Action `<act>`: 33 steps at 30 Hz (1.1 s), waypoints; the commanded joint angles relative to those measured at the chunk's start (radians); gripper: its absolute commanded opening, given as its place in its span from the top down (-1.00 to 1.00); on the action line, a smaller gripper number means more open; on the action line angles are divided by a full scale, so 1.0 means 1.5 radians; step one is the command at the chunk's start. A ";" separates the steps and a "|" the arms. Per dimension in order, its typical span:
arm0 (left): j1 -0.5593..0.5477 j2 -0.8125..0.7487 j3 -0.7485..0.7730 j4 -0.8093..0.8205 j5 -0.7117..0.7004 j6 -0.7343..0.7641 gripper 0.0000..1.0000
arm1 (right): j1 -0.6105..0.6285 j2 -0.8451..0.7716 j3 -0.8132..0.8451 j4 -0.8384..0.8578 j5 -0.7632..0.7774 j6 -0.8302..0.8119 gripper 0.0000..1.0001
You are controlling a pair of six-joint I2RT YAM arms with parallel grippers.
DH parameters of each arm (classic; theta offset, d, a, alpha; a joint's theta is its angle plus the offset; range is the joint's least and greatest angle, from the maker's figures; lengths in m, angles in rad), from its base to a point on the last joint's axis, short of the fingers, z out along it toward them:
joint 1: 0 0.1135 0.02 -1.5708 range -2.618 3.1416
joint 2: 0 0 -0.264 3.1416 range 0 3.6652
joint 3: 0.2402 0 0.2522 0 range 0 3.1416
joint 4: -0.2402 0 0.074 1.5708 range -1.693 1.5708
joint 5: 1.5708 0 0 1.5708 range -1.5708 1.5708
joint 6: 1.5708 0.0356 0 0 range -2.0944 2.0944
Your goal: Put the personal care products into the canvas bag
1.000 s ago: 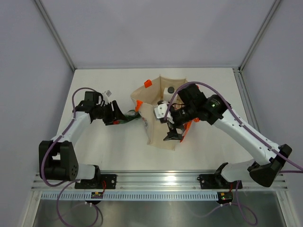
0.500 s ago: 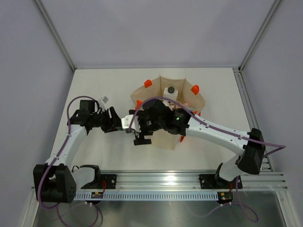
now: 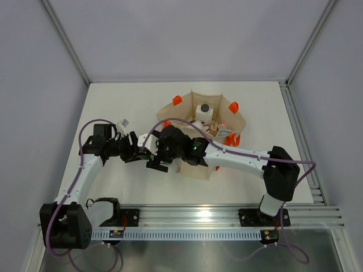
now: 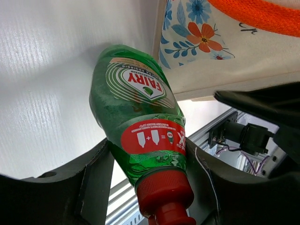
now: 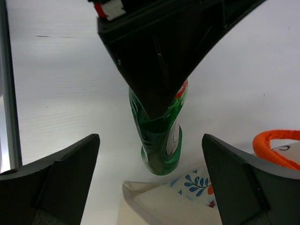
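Two fingers, left wrist view: they flank the green bottle (image 4: 140, 117), which lies lengthwise between them with its red cap (image 4: 164, 199) toward the camera and its base toward the canvas bag (image 4: 220, 61).
Left end effector (image 4: 149, 152): partly closed, with both fingers pressed against the bottle's sides near the cap end; it holds the bottle.
Bag side: a flower print (image 4: 199, 35) and an orange handle (image 4: 253, 14) show just beyond the bottle's base. Whether base and cloth touch cannot be told.
Bench (image 4: 47, 70): the white surface behind the bottle.
Right wrist view, right end effector (image 5: 150, 138): spread wide and empty, with one finger on each side of the bottle and both apart from it.
Bottle in this view: its base end is just beside a corner of the bag, and its upper half is hidden behind the black left end effector.
Overhead view, arms: the two end effectors meet nose to nose just left of the bag, with the bottle mostly hidden between them.
Bag, overhead: it stands upright with its mouth open, toward the far middle of the bench. A white black-capped bottle (image 3: 204, 110) stands inside near its far side.
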 commanded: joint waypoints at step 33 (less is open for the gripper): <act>0.030 -0.149 0.093 0.010 0.039 -0.045 -0.98 | 0.013 -0.006 -0.085 0.149 -0.075 0.017 1.00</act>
